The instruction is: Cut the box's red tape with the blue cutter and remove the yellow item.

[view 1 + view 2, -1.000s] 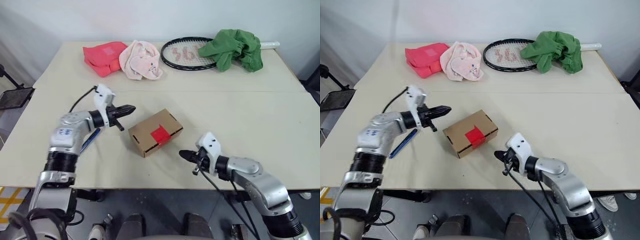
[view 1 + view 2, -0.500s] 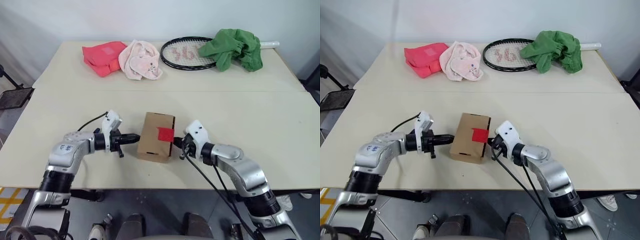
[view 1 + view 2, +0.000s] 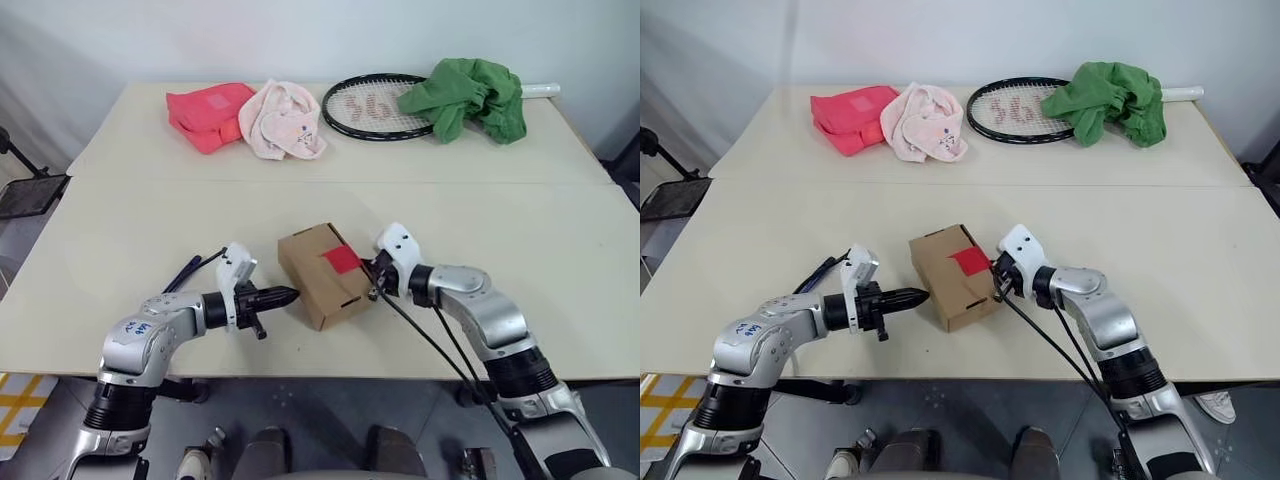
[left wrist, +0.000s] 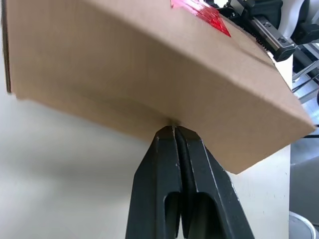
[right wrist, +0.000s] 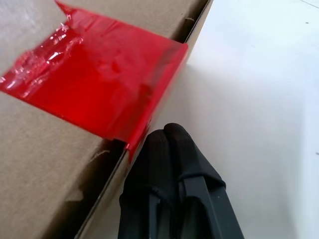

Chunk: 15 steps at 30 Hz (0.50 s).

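Observation:
The brown cardboard box (image 3: 322, 275) lies skewed near the table's front edge. Its red tape (image 3: 342, 259) is folded over the lid's right-hand edge. My left gripper (image 3: 291, 294) is shut, and its tips (image 4: 174, 132) press against the box's left side wall. My right gripper (image 3: 372, 272) is also shut, with its tips (image 5: 164, 137) against the box's side just under the red tape (image 5: 99, 84). The blue cutter (image 3: 184, 273) lies on the table behind my left forearm, partly hidden. The yellow item is out of view.
Along the far edge of the table lie a pink-red pouch (image 3: 208, 112), a pale pink cloth (image 3: 284, 122), a racket (image 3: 372, 106) and a crumpled green cloth (image 3: 466, 96). The table's front edge (image 3: 330, 372) runs just below both arms.
Both shut grippers have closed in on the box from either side. The box has swung round on the table, so its taped edge now faces the right gripper.

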{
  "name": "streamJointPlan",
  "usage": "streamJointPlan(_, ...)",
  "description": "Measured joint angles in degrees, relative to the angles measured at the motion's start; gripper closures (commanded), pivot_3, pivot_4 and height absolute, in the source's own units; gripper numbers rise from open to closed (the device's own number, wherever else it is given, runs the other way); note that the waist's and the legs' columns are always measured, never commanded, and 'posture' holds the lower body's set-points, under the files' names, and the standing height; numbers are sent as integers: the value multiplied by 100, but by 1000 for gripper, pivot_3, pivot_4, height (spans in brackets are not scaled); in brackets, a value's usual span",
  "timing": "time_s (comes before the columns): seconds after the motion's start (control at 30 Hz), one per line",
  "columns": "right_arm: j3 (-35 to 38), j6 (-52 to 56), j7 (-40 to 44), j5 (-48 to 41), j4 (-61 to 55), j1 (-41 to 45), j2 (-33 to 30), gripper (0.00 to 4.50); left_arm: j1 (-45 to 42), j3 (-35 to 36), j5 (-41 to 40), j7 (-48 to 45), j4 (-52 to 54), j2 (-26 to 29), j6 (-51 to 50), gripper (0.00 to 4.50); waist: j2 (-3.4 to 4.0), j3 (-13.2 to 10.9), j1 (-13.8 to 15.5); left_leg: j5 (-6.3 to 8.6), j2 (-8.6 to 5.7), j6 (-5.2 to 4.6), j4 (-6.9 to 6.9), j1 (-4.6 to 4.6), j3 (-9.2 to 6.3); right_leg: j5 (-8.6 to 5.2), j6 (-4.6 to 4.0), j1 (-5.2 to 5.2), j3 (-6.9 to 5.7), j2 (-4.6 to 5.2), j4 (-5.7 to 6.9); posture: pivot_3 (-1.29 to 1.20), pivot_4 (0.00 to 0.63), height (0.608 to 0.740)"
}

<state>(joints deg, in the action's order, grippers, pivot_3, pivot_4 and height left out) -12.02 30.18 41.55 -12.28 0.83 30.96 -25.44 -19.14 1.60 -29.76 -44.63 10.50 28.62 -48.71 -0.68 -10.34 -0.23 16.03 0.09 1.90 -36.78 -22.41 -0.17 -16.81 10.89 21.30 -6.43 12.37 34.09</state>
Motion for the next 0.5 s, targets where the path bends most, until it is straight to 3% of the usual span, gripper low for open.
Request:
streamJointPlan(0.17,353,-23,309,-164,-144,-111,-394,4500,360,100,-10,-62,161,324,122,4438,0,0,4,1,1,1,3,-2,0,0,0,3,0,0,-3,0,150,740)
streamJointPlan(0.2,566,-24,423,-288,-313,-209,-572,4500,487,271,-46,-151,229,482,177,4262,0,-1,8,2,2,2,3,-4,0,0,0,4,0,-1,-4,0,150,740)
streamJointPlan(0.33,1310,0,861,-757,-894,-667,-1207,3583,953,1126,-208,-456,348,997,564,3301,0,0,19,11,2,-3,1,-2,3,0,0,-2,0,-1,-11,0,150,740)
streamJointPlan(0.5,2304,-344,1606,-1539,-1453,-1708,-1499,1813,1956,2113,-140,-933,171,1300,1750,1698,0,-1,16,23,8,-11,-8,1,23,0,0,-6,-1,-1,-24,0,150,740)
